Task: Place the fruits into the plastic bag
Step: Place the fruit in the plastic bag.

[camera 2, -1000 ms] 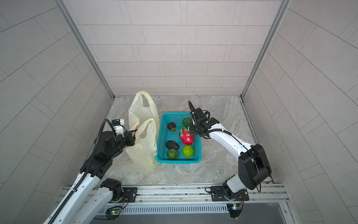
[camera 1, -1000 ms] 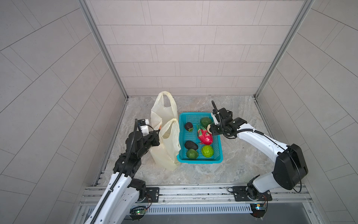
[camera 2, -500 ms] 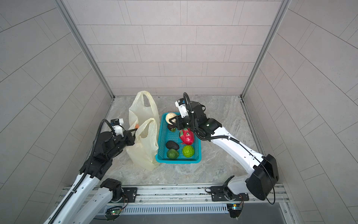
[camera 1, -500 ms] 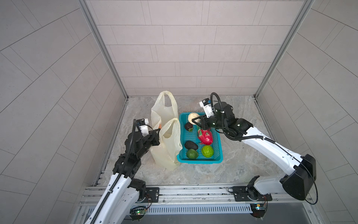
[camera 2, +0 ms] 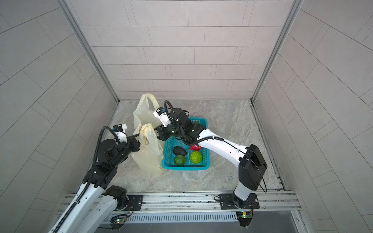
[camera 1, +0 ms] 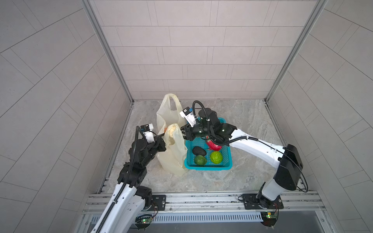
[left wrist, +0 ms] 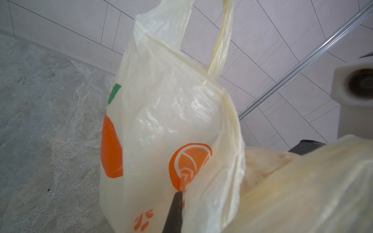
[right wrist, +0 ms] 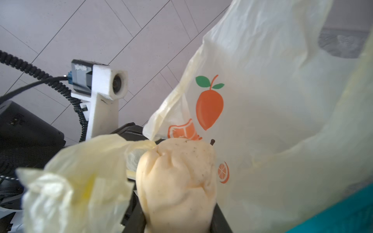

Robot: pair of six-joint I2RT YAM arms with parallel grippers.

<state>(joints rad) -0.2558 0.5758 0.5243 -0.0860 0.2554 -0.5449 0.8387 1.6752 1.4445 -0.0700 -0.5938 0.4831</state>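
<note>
We start with the pale fruit (right wrist: 177,181), a cream, speckled, lumpy piece. It sits clamped between the jaws of the right gripper (camera 1: 184,134), just outside the teal basket (camera 1: 207,167), at the mouth of the plastic bag (camera 1: 173,159); whether it has passed below the bag's edge we cannot tell. The bag stands just beside the basket, seemingly touching its wall on the side toward the left arm. The left gripper (left wrist: 180,194) works on the bag's side away from the basket, jaws together on a pucker of film at an orange print (left wrist: 189,161). In the basket lie the blackish oval (camera 1: 199,150), the dark green oval (camera 1: 200,160), the bumpy light green ball (camera 1: 216,157) and a dragon fruit (camera 1: 214,145) half hidden under the right arm. To do this drop well, we would carry the fruit down between the bag's walls before parting the jaws, since the film looks thin and could fold shut or tip. The left pinch should draw its wall away from the basket so the mouth gapes, and the crumpled near handle loop (right wrist: 76,177) must not drape over the fruit or snag the jaws. Only the right wrist view shows a dark jaw on each side of the fruit. The top views veil it behind film but alone show the basket's load, and only the left wrist view shows the pinch point
</note>
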